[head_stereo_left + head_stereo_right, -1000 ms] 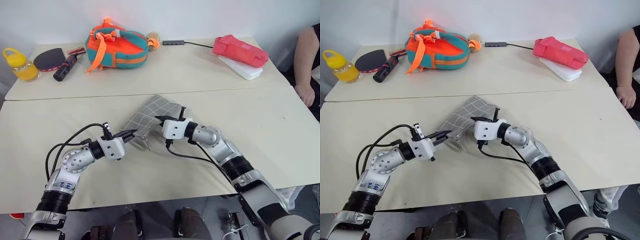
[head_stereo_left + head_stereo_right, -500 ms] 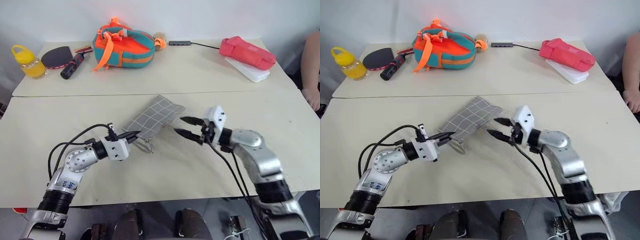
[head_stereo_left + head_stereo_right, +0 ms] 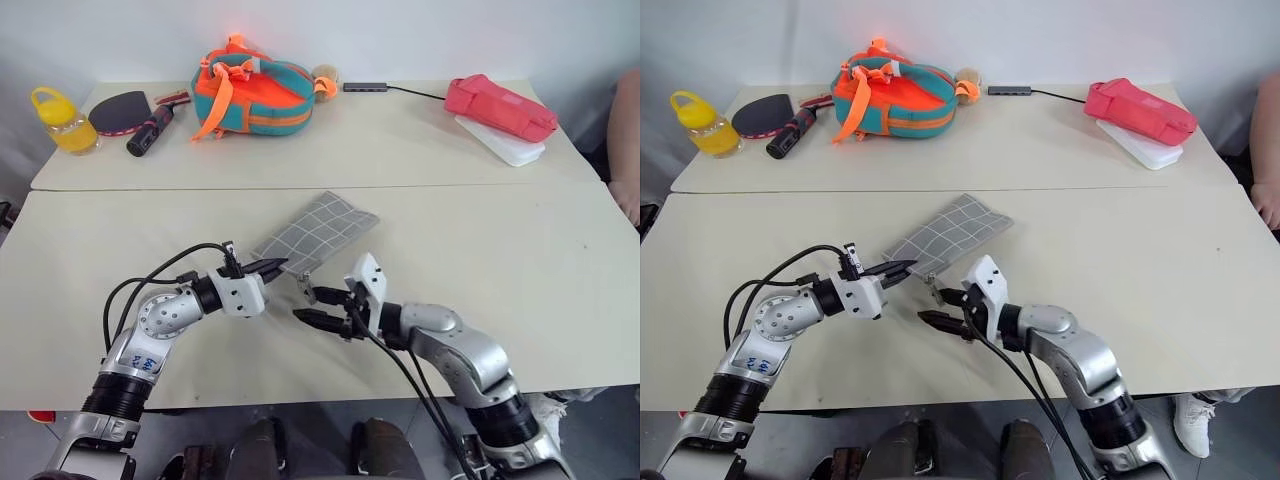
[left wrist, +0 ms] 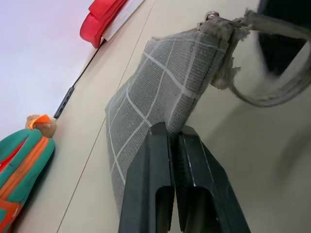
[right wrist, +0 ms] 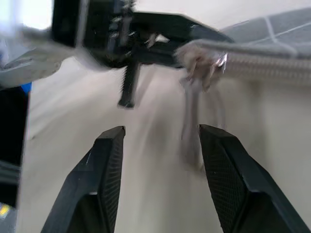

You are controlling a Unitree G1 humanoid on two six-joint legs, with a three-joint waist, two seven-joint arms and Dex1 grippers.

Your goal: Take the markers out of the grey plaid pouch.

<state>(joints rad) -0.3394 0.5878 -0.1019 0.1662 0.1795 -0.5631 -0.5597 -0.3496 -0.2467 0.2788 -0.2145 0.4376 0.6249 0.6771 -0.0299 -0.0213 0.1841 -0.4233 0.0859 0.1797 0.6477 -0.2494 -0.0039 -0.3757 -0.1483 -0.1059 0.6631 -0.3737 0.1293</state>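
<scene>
Right pincer [image 3: 318,306] has withdrawn from the grey plaid pouch [image 3: 318,233], jaws apart; left pincer [image 3: 278,265] stays clamped on its corner.

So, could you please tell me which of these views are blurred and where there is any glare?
Right wrist view: motion-smeared, the left claw and pouch edge streaked, its own fingers sharper. Left wrist view: pouch weave crisp, the strap loop and far table soft. Head views: sharp, with an orange glow blown out on top of the bag.
</scene>
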